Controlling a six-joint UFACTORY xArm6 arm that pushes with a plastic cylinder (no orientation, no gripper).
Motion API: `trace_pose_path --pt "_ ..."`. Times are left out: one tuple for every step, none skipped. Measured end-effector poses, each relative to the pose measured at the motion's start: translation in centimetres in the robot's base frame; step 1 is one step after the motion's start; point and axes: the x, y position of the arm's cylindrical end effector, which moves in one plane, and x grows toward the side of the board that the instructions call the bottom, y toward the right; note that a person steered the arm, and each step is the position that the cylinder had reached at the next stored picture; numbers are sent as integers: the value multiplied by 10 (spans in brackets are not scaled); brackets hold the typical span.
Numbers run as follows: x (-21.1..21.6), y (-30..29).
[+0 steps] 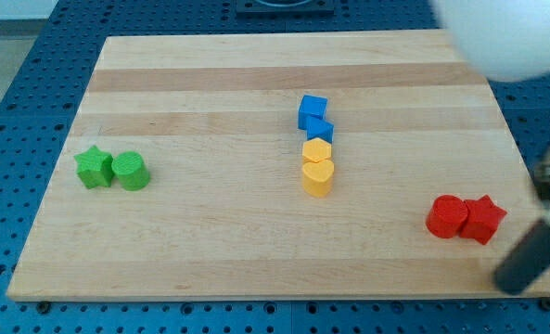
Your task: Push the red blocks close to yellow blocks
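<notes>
Two red blocks sit together at the view's lower right: a red cylinder (447,216) and, touching its right side, a red star (483,219). Two yellow blocks stand in the middle of the board, a yellow hexagon-like block (318,150) above a yellow heart-like block (318,176). The dark rod comes in blurred from the right edge. My tip (514,281) is at the board's lower right edge, below and right of the red star, apart from it.
Two blue blocks (313,109) (320,129) sit just above the yellow ones, forming one column. A green star (94,167) and a green cylinder (130,172) sit at the left. The wooden board (210,232) lies on a blue perforated table. A blurred white shape (506,37) covers the top right corner.
</notes>
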Motion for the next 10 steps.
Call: trace_pose_path --pt "-4 4" --pt "-68 3" --pt "-70 3" --pt "-70 3" --pt "-69 -8" --pt "-65 -26" --pt "-59 -44" --pt "-52 -64" --pt "-44 -85" --pt "-7 -46"
